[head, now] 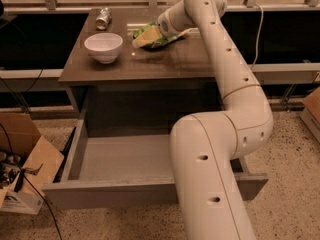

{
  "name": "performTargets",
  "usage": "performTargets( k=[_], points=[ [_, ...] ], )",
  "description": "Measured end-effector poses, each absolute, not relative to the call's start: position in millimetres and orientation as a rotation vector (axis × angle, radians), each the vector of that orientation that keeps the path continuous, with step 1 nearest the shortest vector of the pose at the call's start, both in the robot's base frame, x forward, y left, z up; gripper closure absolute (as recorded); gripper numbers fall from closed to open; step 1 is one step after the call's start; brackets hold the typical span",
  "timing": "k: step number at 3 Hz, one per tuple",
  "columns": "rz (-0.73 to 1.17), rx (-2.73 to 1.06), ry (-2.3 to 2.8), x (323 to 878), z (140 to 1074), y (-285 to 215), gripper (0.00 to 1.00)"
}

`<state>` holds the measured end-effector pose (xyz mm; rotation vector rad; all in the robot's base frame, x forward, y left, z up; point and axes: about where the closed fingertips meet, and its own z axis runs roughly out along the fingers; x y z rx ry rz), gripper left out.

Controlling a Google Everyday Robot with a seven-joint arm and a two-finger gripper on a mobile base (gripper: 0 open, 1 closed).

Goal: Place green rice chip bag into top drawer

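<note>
The green rice chip bag lies on the brown table top, towards the back and right of the white bowl. My gripper is down on the bag's left end, reaching from the right, and it covers much of the bag. The top drawer is pulled out wide below the table top, with its grey inside bare. My white arm crosses in front of the drawer's right half and hides it.
A white bowl stands on the table's left part. A metal can lies at the back left corner. A cardboard box with cables stands on the floor to the left of the drawer. A window ledge runs behind the table.
</note>
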<state>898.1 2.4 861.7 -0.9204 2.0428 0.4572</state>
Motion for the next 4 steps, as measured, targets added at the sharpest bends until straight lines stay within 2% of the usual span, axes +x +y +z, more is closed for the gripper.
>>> performTargets(
  k=[1,4],
  points=[
    [0.479,-0.858,2.060,907,854,5,0.19],
    [0.428,-0.811,2.114,913,841,-17,0.89]
  ],
)
